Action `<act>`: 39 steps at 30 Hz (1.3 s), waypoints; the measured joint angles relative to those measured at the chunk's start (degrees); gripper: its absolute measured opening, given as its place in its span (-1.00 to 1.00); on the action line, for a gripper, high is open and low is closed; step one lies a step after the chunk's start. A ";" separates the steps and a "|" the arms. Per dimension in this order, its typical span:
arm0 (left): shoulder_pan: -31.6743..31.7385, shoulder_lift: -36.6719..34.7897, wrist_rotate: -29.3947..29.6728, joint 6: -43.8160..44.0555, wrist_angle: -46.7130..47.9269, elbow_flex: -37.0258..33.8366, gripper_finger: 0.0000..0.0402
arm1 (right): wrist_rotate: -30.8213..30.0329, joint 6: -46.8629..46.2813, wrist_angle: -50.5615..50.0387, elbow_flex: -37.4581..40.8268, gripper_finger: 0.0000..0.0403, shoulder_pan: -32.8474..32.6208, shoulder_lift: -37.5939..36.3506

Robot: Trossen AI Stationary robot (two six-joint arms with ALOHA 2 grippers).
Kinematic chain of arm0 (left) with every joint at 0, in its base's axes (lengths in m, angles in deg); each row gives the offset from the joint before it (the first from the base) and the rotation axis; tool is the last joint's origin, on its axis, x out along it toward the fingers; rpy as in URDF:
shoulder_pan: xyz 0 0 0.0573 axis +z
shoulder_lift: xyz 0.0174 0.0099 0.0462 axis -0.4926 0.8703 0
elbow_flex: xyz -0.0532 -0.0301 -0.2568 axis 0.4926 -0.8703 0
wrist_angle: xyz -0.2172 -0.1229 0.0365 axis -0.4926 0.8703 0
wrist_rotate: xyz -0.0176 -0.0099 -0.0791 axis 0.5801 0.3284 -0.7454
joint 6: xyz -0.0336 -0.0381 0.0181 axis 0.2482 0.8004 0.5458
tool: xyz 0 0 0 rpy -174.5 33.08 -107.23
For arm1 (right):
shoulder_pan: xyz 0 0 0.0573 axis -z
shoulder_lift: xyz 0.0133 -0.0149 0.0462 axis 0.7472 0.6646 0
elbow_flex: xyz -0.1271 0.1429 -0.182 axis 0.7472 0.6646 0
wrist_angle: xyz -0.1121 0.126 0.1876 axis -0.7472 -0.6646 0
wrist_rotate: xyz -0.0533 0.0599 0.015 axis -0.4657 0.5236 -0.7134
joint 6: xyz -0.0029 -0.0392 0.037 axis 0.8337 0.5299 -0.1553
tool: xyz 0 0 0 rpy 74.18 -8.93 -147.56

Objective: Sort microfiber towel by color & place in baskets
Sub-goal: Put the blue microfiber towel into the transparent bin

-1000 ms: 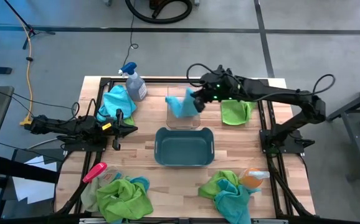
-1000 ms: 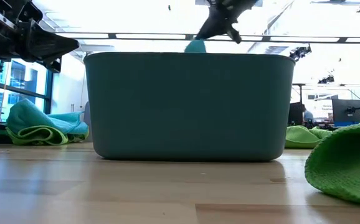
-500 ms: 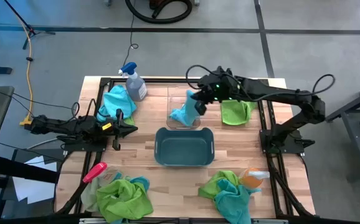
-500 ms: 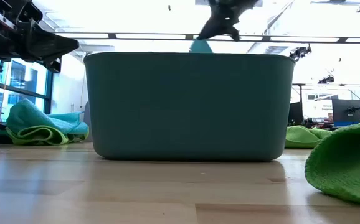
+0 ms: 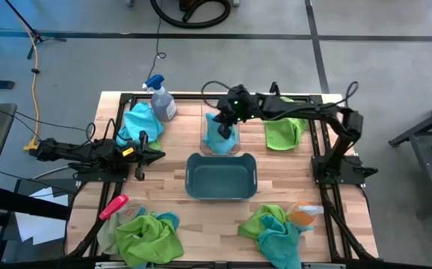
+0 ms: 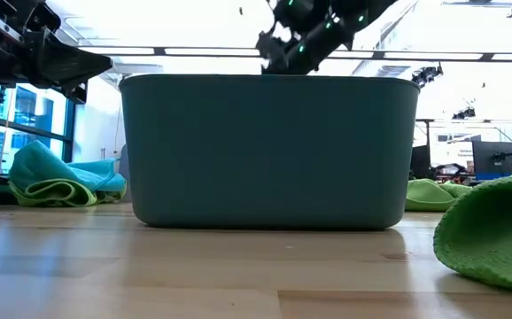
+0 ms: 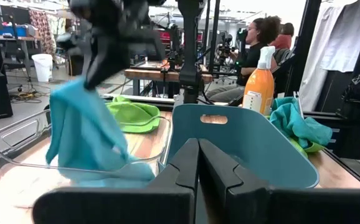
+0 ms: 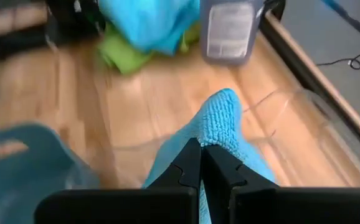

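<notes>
My right gripper (image 5: 229, 119) hangs over the clear narrow bin (image 5: 204, 146) at the table's far middle, shut on a turquoise towel (image 5: 217, 136). The left wrist view shows that towel (image 7: 83, 134) hanging inside the clear bin (image 7: 5, 149). The dark teal bin (image 5: 221, 176) stands just nearer, with nothing showing in it. My left gripper (image 5: 158, 155) waits shut at the table's left, level with the teal bin. A turquoise-and-green heap (image 5: 138, 122) lies at the far left, and one lime towel (image 5: 283, 133) at the far right. My right gripper pinches a bunched peak of the turquoise towel (image 8: 222, 118) between its two fingers (image 8: 189, 163), coming from above and slanting toward the table's left. The towel hangs below the fingers, and its lower end (image 7: 108, 177) rests on the clear bin's floor.
A spray bottle (image 5: 161, 99) stands left of the clear bin. Mixed green and turquoise heaps lie at the near left (image 5: 149, 236) and near right (image 5: 277, 229). A pink-handled brush (image 5: 113, 207) and an orange bottle (image 5: 304, 214) lie beside them. People sit beyond the table (image 7: 258, 43).
My right gripper has moved toward the table's left and down over the clear bin, still shut on the turquoise towel. The towel has sunk into the bin, and its lower end has come down onto the bin's floor.
</notes>
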 joint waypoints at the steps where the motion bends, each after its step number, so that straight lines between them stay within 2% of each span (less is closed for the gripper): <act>1: 0.00 0.00 -0.01 -0.02 0.00 0.00 -1.00 | 0.04 1.15 -0.20 0.00 -1.00 0.02 1.10; 12: 0.00 0.00 -0.01 -0.01 0.00 0.00 -1.00 | 0.09 3.96 -4.46 0.00 -1.00 1.16 9.30; 23: 0.00 0.00 -0.01 -0.02 0.00 0.00 -1.00 | -1.25 3.96 -5.13 0.00 -1.00 1.01 11.44; 26: 0.00 0.00 -0.02 -0.01 0.00 0.00 -1.00 | -2.59 3.94 -5.21 0.00 -0.94 1.01 11.44; 30: 0.00 0.00 -0.02 -0.02 0.00 0.00 -1.00 | -2.73 2.36 -5.35 0.00 -0.67 1.01 11.44; 39: 0.00 0.00 0.00 -0.02 0.00 0.00 -1.00 | -3.74 2.43 -9.84 0.00 0.30 -0.31 11.44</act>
